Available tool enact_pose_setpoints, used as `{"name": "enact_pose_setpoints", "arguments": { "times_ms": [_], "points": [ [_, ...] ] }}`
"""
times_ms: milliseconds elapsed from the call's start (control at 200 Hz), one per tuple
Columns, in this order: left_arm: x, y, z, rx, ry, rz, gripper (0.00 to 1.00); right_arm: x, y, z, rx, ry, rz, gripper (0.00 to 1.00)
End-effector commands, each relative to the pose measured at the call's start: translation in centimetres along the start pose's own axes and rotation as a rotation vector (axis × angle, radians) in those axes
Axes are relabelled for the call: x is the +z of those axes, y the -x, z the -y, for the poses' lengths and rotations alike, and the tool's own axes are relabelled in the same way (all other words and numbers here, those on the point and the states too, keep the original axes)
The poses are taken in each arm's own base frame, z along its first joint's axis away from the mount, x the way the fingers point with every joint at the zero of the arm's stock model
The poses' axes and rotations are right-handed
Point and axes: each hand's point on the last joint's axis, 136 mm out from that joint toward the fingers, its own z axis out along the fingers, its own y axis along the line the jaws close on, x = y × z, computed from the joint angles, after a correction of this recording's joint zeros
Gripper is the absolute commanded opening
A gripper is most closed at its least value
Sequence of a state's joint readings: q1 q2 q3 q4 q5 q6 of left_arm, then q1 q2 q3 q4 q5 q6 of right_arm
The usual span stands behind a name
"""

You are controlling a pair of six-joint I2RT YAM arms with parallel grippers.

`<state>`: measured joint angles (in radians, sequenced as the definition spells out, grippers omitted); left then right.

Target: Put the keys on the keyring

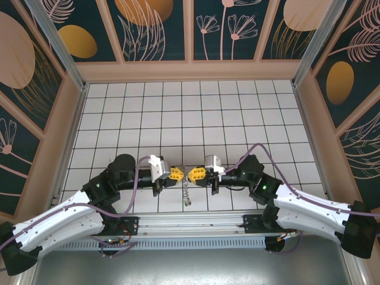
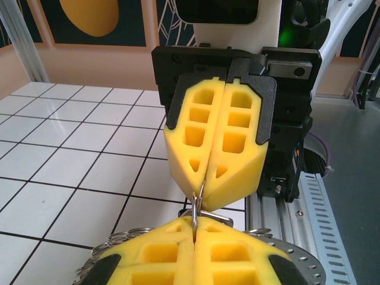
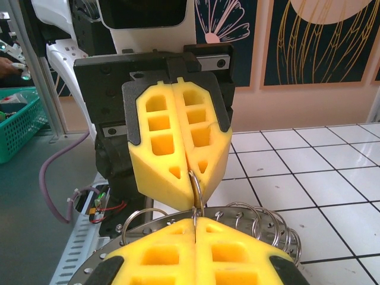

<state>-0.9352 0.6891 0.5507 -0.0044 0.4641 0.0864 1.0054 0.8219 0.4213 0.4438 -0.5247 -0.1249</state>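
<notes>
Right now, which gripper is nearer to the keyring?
Neither left nor right: it's a tie. The left gripper and right gripper meet tip to tip, each shut on one loop of the keyring, the rest hanging down below them.

bright metal against matt plastic
the keyring (image 3: 264,221) was shiny bare metal; the left gripper (image 3: 191,173) and right gripper (image 2: 202,181) had matt yellow plastic fingers (image 2: 237,142) in smooth black shells; the table (image 1: 237,113) tiles looked glossy white.

Left hand (image 1: 176,174) and right hand (image 1: 196,174) meet tip-to-tip, both closed.
</notes>
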Motion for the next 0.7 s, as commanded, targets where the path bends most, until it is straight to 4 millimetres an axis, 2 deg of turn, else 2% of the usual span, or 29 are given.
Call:
{"name": "enact_pose_setpoints", "arguments": {
  "times_ms": [0, 275, 696],
  "points": [
    [-0.4, 2.3, 0.4, 0.039, -0.014, 0.062, 0.00, 0.0, 2.5, -0.4, -0.034, 0.016, 0.070, 0.00],
    [-0.6, 2.5, 0.3, 0.043, -0.004, 0.070, 0.00, -0.2, 1.3, 0.1, -0.004, -0.017, 0.029, 0.00],
    [-0.5, 2.4, 0.2, 0.044, 0.004, 0.064, 0.00, -0.3, 1.0, 0.3, 0.011, -0.033, -0.001, 0.00]
  ]
}}
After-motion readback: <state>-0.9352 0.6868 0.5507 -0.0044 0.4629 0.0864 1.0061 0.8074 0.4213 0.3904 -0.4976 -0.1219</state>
